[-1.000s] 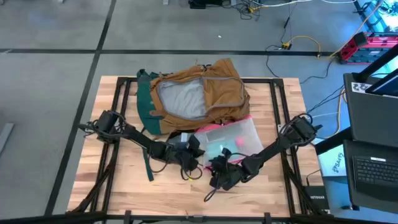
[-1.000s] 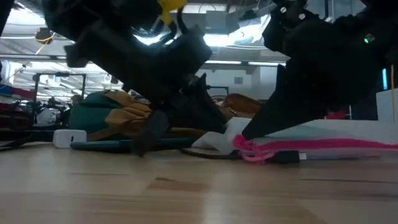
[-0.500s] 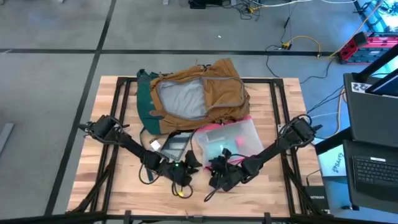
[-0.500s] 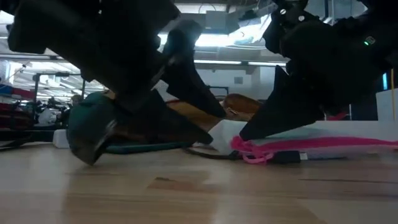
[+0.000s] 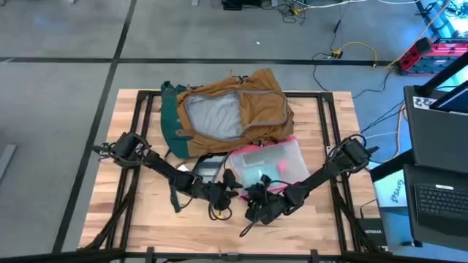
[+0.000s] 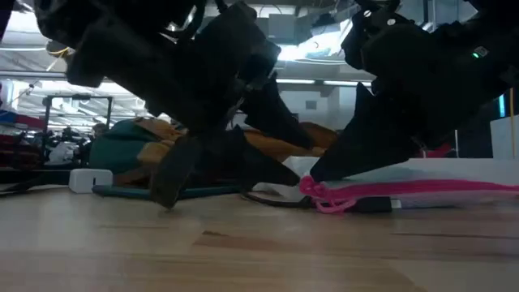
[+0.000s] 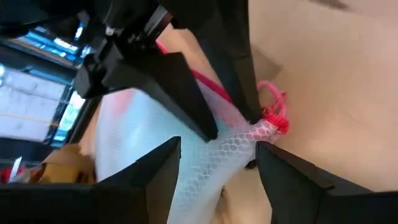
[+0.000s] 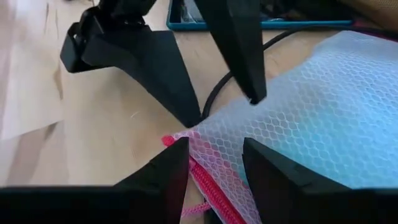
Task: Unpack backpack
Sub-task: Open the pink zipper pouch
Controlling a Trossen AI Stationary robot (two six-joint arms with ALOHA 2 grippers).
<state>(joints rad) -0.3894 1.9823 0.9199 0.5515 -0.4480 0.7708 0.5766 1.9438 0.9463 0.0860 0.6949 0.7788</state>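
Note:
The tan-brown backpack (image 5: pixel 234 109) lies at the table's far middle, its mouth wide and the grey lining showing. Just in front of it on the table lies a clear mesh pouch (image 5: pixel 270 162) with a pink zip edge. My right gripper (image 8: pixel 214 168) stands open at the pouch's near left corner. My left gripper (image 7: pixel 219 168) stands open just left of that corner and faces the right gripper. Its fingertips (image 8: pixel 194 122) sit either side of the corner; whether they touch it I cannot tell. My right gripper's two fingers stand apart around the pouch's near left corner (image 8: pixel 205 144), beside the pink zip end (image 7: pixel 273 118). The fingers come in low, slanting from the table's near right. The corner is raised a little (image 6: pixel 312 185) and the rest of the pouch lies on the table.
A dark flat item with a teal edge (image 5: pixel 207 169) lies between the backpack and my left gripper, and a black cable (image 8: pixel 217 93) runs beside it. A dark green strap (image 5: pixel 174 191) trails toward the near edge. Bare wood lies near left and near right.
My left gripper has swung toward the table's near edge, away from the dark flat item, then come back right to the pouch's near left corner, staying open. My right gripper and the pouch have kept still.

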